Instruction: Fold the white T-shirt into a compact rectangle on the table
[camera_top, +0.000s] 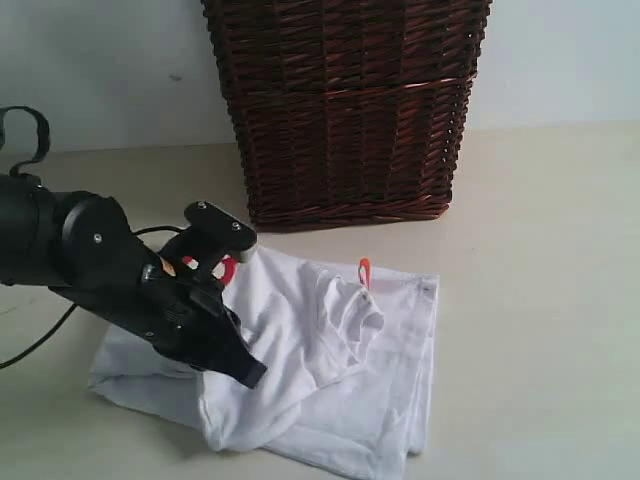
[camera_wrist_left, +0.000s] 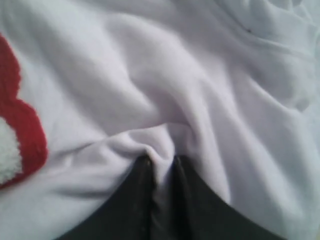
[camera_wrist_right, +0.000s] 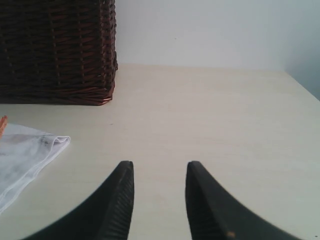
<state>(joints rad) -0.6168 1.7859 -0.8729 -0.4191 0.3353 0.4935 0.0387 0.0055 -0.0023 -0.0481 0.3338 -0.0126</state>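
Note:
The white T-shirt (camera_top: 330, 370) lies crumpled on the table (camera_top: 540, 300), partly folded over itself, with an orange tag (camera_top: 364, 271) at its far edge. My left gripper (camera_top: 245, 372) pinches a fold of the shirt's left part. In the left wrist view the left gripper (camera_wrist_left: 160, 162) is shut on a pinched ridge of the white T-shirt (camera_wrist_left: 160, 90), beside a red-edged fuzzy letter (camera_wrist_left: 22, 135). My right gripper (camera_wrist_right: 159, 170) hovers open over bare table (camera_wrist_right: 210, 110), nothing between its fingers; a corner of the T-shirt (camera_wrist_right: 27, 150) lies off to one side.
A tall dark brown wicker basket (camera_top: 345, 105) stands on the table right behind the shirt, also seen as the wicker basket (camera_wrist_right: 55, 50) in the right wrist view. A black cable (camera_top: 40, 340) trails from the left arm across the table.

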